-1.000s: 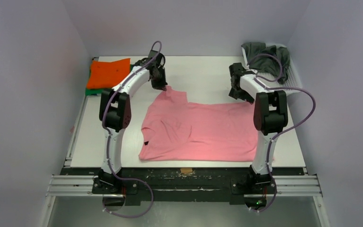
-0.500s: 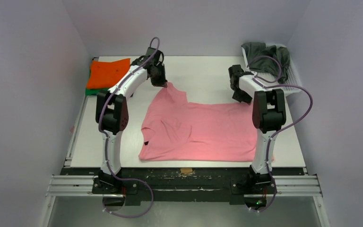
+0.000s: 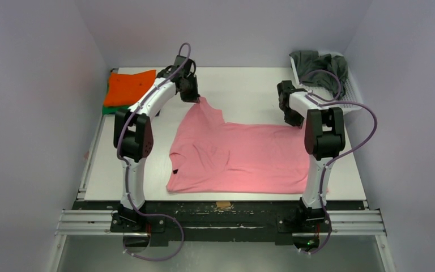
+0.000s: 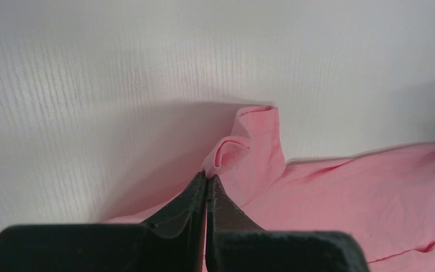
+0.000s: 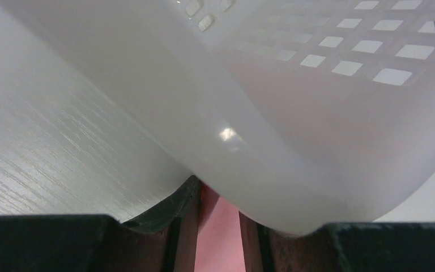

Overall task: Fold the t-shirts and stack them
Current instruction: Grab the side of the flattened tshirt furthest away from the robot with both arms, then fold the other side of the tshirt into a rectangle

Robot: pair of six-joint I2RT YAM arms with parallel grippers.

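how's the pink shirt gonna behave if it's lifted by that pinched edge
Probably floppy: the pink shirt lies limp and creased, and its edge curls where the left gripper pinches it. It looks thin, so it should lift easily but sag and bunch. Dragged, it would likely wrinkle on the smooth table.

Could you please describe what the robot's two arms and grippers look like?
Both the left arm and right arm have white tubular links, bulky black joint housings and a purple cable looping alongside. The left gripper and right gripper are black, with two tapering fingers each. No markings show.
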